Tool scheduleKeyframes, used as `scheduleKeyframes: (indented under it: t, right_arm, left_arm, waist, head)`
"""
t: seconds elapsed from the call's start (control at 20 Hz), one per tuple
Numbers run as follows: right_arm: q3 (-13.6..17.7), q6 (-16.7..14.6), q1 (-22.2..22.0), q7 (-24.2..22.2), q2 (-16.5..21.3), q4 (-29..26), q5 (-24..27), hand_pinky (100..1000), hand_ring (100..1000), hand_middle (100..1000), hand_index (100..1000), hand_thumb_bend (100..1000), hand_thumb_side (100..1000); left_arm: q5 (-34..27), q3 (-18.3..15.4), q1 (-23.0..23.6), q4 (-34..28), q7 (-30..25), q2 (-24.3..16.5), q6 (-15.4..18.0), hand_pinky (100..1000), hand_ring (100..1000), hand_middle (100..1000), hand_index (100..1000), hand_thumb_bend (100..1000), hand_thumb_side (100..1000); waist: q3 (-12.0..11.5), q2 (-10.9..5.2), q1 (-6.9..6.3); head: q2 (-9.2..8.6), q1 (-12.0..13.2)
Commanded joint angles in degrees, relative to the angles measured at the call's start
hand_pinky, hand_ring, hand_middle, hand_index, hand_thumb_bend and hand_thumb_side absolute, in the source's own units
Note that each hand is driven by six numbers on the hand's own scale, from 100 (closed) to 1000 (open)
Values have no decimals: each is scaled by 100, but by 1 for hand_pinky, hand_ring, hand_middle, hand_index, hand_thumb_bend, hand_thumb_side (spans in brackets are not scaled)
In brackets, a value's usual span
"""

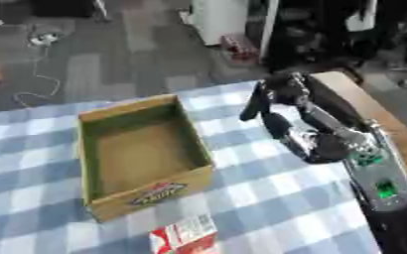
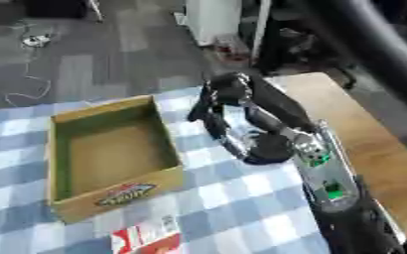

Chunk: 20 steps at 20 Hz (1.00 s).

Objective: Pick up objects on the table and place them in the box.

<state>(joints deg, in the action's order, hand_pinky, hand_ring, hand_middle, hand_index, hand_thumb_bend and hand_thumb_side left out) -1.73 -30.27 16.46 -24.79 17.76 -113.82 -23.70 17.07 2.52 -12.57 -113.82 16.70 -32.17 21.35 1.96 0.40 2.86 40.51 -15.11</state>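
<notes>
The cardboard box (image 1: 142, 154) sits open on the blue and white checked cloth (image 1: 268, 193), and it looks empty inside. The right hand (image 1: 272, 99) hangs just past the box's far right corner, above the cloth. Its fingers point down and hold nothing that I can see. A red and white packet (image 1: 185, 237) lies on the cloth just in front of the box, at the bottom edge. I think a pick-up comes next: the hand must go to the packet and close on it. The right eye view shows more of the wooden table top (image 2: 372, 144) beside the cloth. The left hand is not seen.
</notes>
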Motion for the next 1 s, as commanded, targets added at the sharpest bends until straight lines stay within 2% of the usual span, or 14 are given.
scheduleKeyframes:
  t: [0.05,0.5,0.6,0.8,1.0]
  right_arm:
    - [19,9,90,-2,99,-77,7,379,346,478,645,100,1000]
    - [20,12,87,-3,98,-77,8,379,345,479,647,100,1000]
    - [19,15,88,-4,98,-77,9,379,345,479,647,100,1000]
    - [85,55,102,12,70,-77,-17,380,345,478,644,100,1000]
    - [164,105,130,83,13,-77,-66,380,344,479,645,100,1000]
  left_arm:
    - [7,-41,-59,-77,-24,-125,13,291,374,516,622,104,975]
    - [18,-43,-56,-77,-38,-129,3,303,383,524,632,103,959]
    - [95,-39,-45,-77,-138,-138,-43,324,402,544,651,103,991]
    - [454,3,31,-77,-701,-164,-327,374,449,596,701,111,1000]
    - [991,68,123,-77,-1605,-154,-673,440,516,677,759,110,1000]
  waist:
    - [6,-41,-11]
    - [7,-39,-9]
    - [8,-38,-8]
    - [38,-31,-11]
    - [77,-3,-24]
  head:
    - [-10,26]
    - [67,43]
    - [109,39]
    - [313,152]
    - [358,166]
